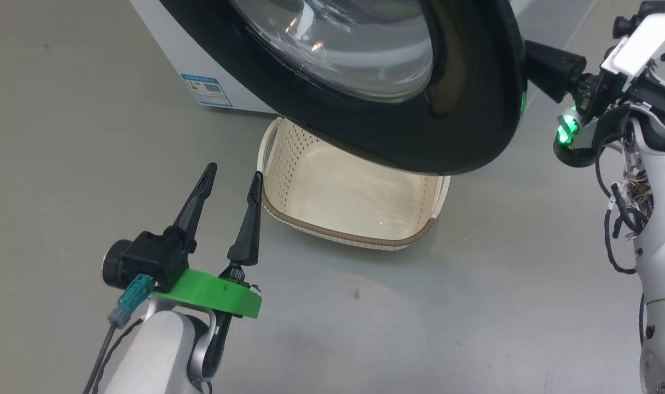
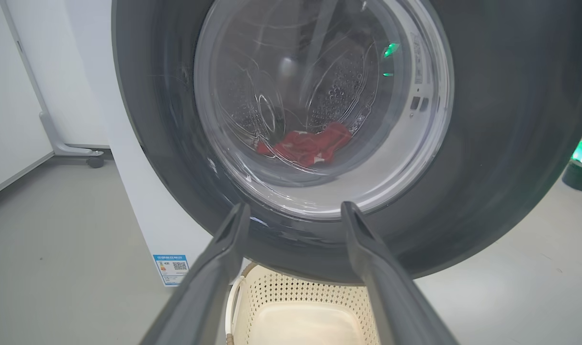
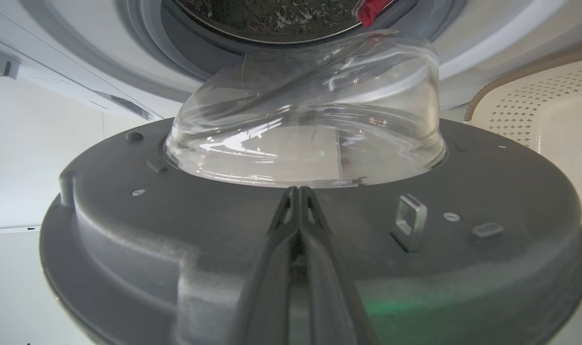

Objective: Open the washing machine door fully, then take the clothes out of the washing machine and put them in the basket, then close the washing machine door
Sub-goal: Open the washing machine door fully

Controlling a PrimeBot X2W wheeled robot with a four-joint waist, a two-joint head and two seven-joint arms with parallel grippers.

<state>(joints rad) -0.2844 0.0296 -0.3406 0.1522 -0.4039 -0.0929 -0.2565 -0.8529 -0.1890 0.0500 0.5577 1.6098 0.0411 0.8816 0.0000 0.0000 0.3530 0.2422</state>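
Washing machine [image 2: 152,206], door [image 1: 474,109] ajar, bowl facing the drum.
I see basket [image 1: 343,235] under the door, clothes [image 2: 310,143] behind its glass, left gripper [image 1: 233,171] spread empty before it, right gripper [image 3: 298,190] pinched shut, empty, at its inner side.

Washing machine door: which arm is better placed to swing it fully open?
Right, probably. The right tool, shut, is at the inner face of the washing machine door, so it could push the door outward. The left tool, open, faces the door's outer side, near the basket.
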